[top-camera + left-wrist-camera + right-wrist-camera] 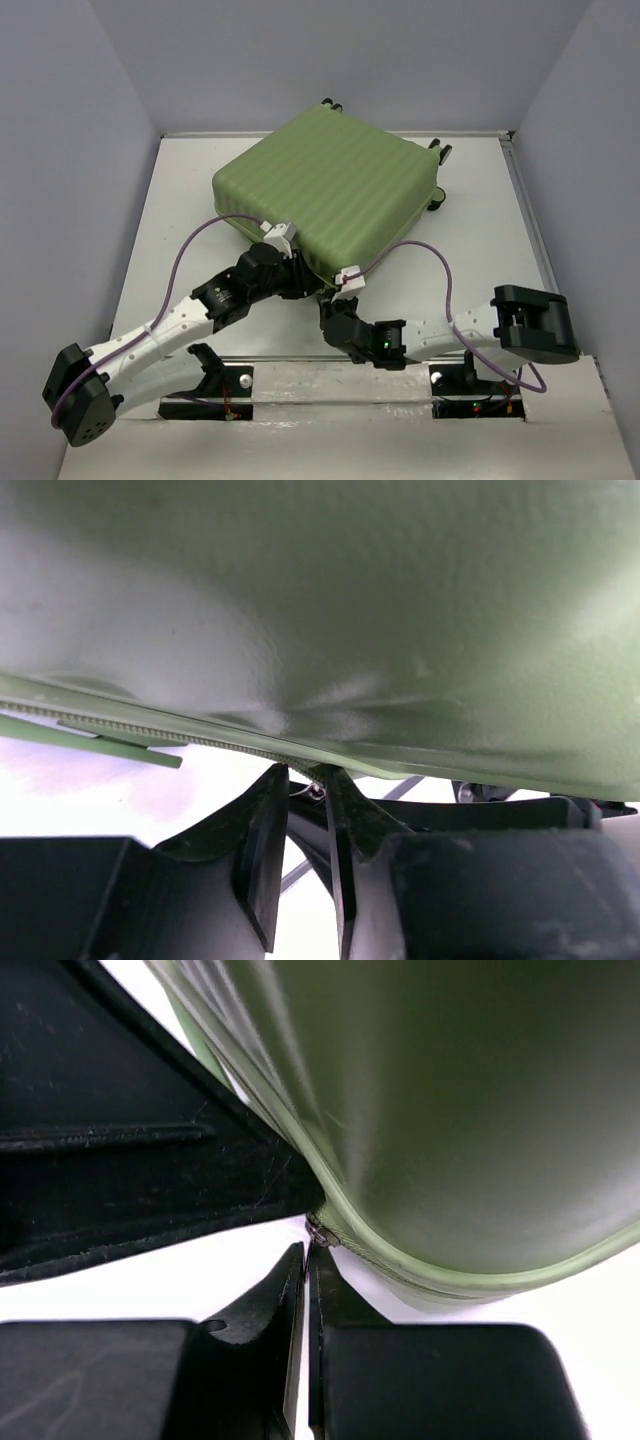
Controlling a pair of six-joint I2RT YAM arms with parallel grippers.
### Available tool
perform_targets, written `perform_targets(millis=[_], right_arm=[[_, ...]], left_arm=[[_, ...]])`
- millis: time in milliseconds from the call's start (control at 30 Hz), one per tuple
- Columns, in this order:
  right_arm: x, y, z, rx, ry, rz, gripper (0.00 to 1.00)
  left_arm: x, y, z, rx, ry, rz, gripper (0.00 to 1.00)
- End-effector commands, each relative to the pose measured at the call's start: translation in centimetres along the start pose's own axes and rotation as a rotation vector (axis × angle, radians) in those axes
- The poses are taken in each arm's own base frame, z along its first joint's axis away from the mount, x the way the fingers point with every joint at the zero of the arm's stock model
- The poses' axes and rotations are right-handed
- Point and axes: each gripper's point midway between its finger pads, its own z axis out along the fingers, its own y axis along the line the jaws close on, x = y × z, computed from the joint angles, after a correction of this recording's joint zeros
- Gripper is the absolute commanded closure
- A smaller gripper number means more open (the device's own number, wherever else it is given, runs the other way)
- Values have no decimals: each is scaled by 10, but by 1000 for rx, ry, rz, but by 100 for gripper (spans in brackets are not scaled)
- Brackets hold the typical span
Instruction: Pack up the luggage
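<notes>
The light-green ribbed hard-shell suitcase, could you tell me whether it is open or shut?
Shut: the light-green ribbed hard-shell suitcase lies flat, only outer shell showing, halves meeting at the zip seam. Fully zipped: cannot tell.
</notes>
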Motion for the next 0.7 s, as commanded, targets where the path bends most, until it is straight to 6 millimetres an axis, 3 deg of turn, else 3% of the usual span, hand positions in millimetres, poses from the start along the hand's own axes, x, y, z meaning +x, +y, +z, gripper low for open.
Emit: perform_targets(millis=[0,67,100,133,200,233,267,300,333,400,433,467,500,533,600,633,667], right_arm=[[-38,65,-13,-239,-166,328,93],[-24,57,-16,-259,-138,350,92],[-23,57,-20,-269,-108,359,84],[-2,44,-21,-227,-37,287,63],[13,34,-27,-204,47,295,43],[12,30,-35,-203,83,314,36],[29,14,-40,-153,153,276,27],[30,7,-47,-151,179,277,26],[45,-14,-52,-92,232,223,26],[50,-33,-59,-23,260,260,35],[47,-46,-63,10,249,271,55],[52,-66,-66,66,262,247,69],[50,-77,-65,101,257,281,80],[43,-96,-62,143,247,316,91],[33,-117,-56,179,220,337,93],[20,-141,-50,224,186,363,93],[13,-151,-47,242,171,386,93]], left_arm=[[-76,-52,-17,124,-254,21,64],[-88,-42,-25,81,-272,32,56],[-103,-48,-33,83,-300,39,43],[-120,-41,-41,57,-342,50,35],[-139,-35,-55,19,-373,63,22],[-160,-43,-70,28,-421,75,15],[-181,-30,-80,-22,-470,81,14],[-198,-39,-95,-12,-503,92,13],[-211,-35,-99,-31,-522,95,13],[-241,-18,-114,-104,-584,87,13],[-255,-16,-115,-103,-589,83,13],[-265,-9,-117,-120,-603,70,13],[-281,7,-124,-149,-643,33,14],[-289,17,-118,-151,-634,10,15],[-307,35,-121,-164,-671,-31,16],[-317,58,-123,-189,-682,-86,17],[-329,74,-134,-208,-726,-120,17]])
